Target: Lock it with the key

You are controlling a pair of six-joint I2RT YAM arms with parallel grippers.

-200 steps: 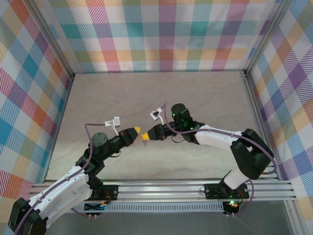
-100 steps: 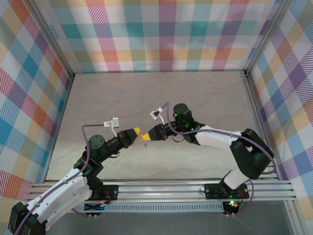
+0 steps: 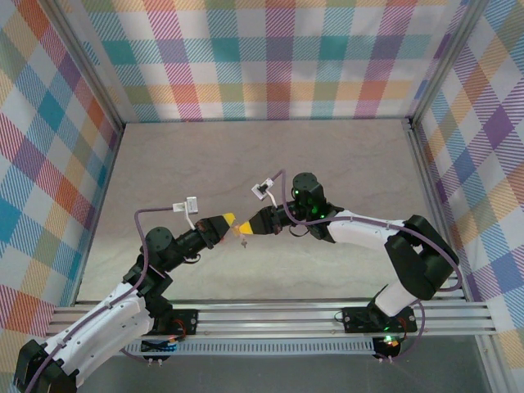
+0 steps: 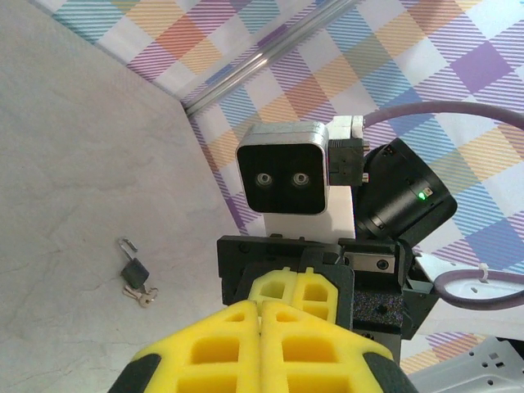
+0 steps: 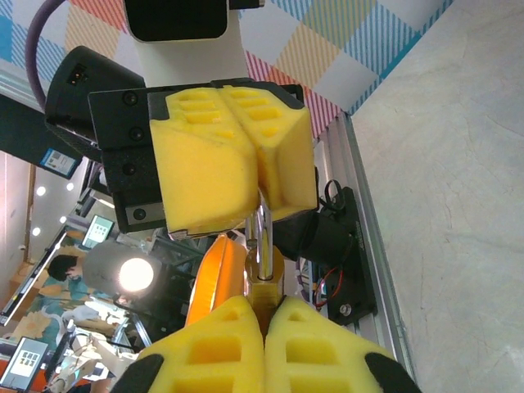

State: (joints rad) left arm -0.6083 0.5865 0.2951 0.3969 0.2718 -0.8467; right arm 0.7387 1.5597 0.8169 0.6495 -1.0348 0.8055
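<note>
**Left arm barely moved, padlock not yet locked**

Since the earlier frame your left arm (image 3: 155, 243) has barely moved. The right arm (image 3: 305, 196) has shifted only a little. The tips of the two arms stay almost touching, raised over the middle of the tabletop (image 3: 344, 155).

The left jaws are closed, pad against pad, and the right jaws are closed in the same way. In the right wrist view a thin silvery stem (image 5: 262, 246) with a brass-coloured end stands between your right pads (image 5: 213, 352) and the left pads (image 5: 213, 172). I cannot tell what it is, nor whether either pair of jaws really pinches it.

The padlock (image 4: 133, 268) lies on the tabletop near the tips, and nothing holds it. Its shackle looks lifted open. The keys (image 4: 142, 295) lie touching its lower end, but whether one sits in the keyhole is too small to see.

In my judgement, no part of the locking is done yet. You still have to take the padlock, press the shackle in, and turn the key.
</note>
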